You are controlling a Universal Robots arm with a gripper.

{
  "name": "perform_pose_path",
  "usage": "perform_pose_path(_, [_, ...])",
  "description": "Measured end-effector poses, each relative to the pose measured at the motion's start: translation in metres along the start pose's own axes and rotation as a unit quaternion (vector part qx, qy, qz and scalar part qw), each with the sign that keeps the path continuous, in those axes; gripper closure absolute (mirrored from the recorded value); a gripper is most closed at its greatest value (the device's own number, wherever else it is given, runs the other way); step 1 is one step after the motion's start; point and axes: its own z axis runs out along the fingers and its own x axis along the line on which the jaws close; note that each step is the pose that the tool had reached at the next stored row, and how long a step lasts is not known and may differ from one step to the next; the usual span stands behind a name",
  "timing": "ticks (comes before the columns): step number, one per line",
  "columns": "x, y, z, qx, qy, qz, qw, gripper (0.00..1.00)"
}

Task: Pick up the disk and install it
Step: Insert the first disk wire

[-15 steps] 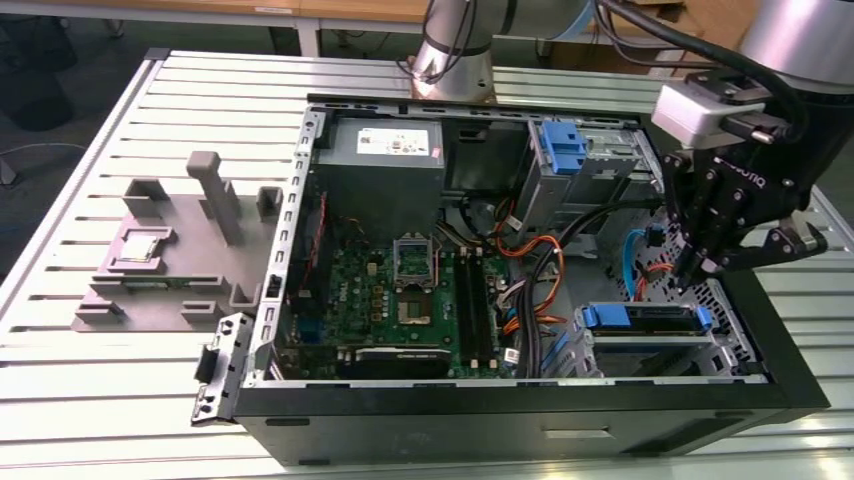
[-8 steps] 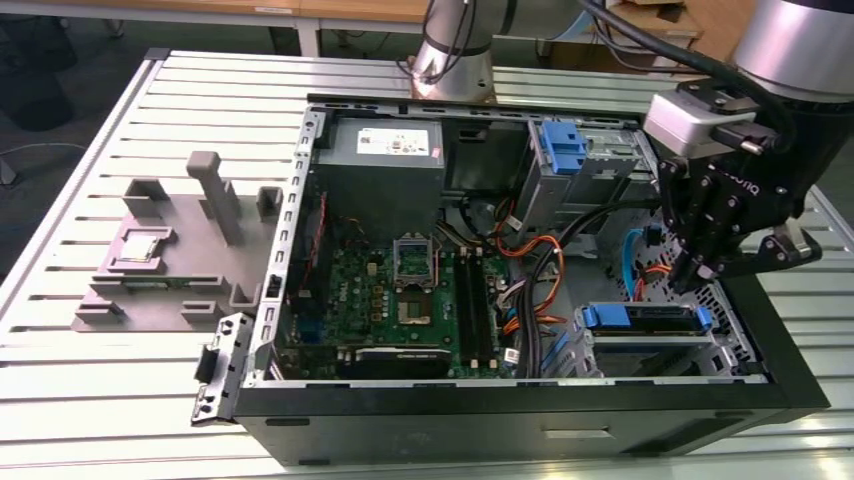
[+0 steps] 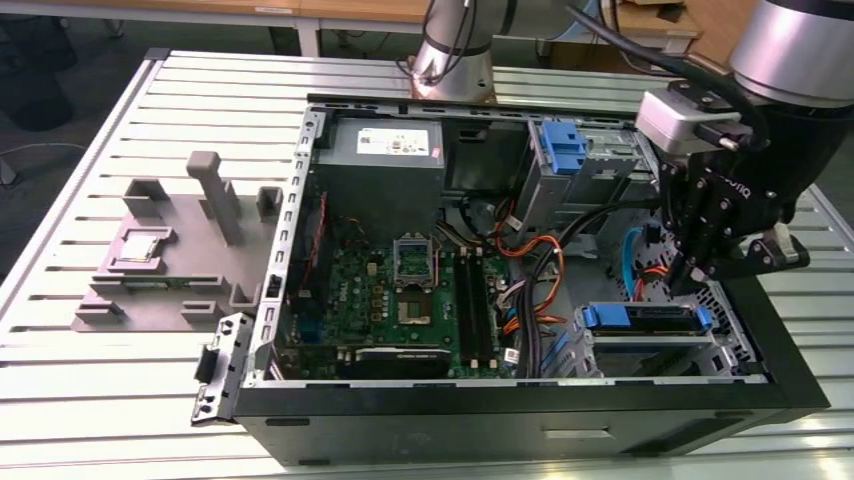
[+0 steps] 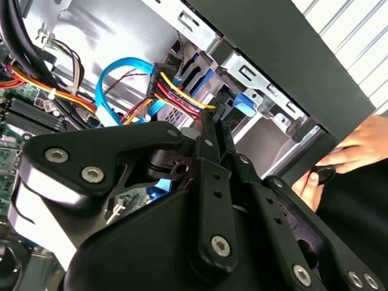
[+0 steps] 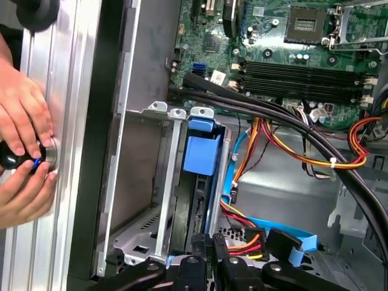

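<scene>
From my station I see the gripper [image 3: 689, 283] lowered into the open computer case [image 3: 787, 370] near the corner on the exterior view's right. Its matte black linkage carries round bolt heads, and in the second wrist view the two slim black fingers [image 4: 209, 154] lie nearly shut with a small gap left and nothing between them.

The disk [image 3: 646, 318] sits in the grey sheet-metal drive cage [image 3: 650, 352] at that corner, just below the gripper. In the exterior view I see its dark flat edge between glossy blue plastic carrier ends. In the first wrist view the disk [image 5: 197, 182] stands on edge in the bay, a squared blue tab at its end, with the stamped metal walls of the drive cage [image 5: 165, 182] close beside it.

A smooth light-blue data cable [image 4: 112, 82] curves past the bay, and red, yellow and black power wires [image 5: 245, 233] bundle into a connector near the fingertips. The green motherboard [image 3: 400, 300] lies on the case floor, with long black memory slots [image 5: 306, 76].

A person's hands [image 5: 24, 157] hold a dark round knob on the ribbed aluminium table [image 3: 120, 110], outside the black case wall. A grey moulded fixture [image 3: 174, 250] sits on the table at the exterior view's left.
</scene>
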Motion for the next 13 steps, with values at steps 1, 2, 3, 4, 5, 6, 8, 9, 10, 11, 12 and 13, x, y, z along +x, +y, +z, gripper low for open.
perform_pose_path(1, [-0.0002,0.0009,0.0006,0.0024,0.0003,0.001,1.0000,0.84])
perform_pose_path(2, [-0.0004,0.0017,0.0011,0.0053,0.0006,0.001,1.0000,0.84])
perform_pose_path(3, [-0.0005,0.0023,0.0015,0.0076,0.0009,0.002,1.0000,0.84])
perform_pose_path(4, [-0.0007,0.0031,0.0018,0.0100,0.0011,0.002,0.9999,0.84])
perform_pose_path(5, [-0.0009,0.0046,0.0017,0.0131,0.0016,0.003,0.9999,0.84])
perform_pose_path(6, [-0.0011,0.0063,0.0017,0.0160,0.0019,0.003,0.9999,0.84])
perform_pose_path(8, [-0.0013,0.0088,0.0015,0.0182,0.0018,0.005,0.9998,0.84])
perform_pose_path(9, [-0.0014,0.0092,0.0017,0.0183,0.0018,0.007,0.9998,0.84])
perform_pose_path(10, [-0.0015,0.0092,0.0018,0.0178,0.0021,0.011,0.9998,0.84])
perform_pose_path(11, [-0.0015,0.0093,0.0020,0.0168,0.0025,0.017,0.9997,0.84])
perform_pose_path(12, [-0.0016,0.0093,0.0023,0.0157,0.0029,0.023,0.9996,0.84])
perform_pose_path(13, [-0.0016,0.0094,0.0026,0.0152,0.0032,0.027,0.9995,0.84])
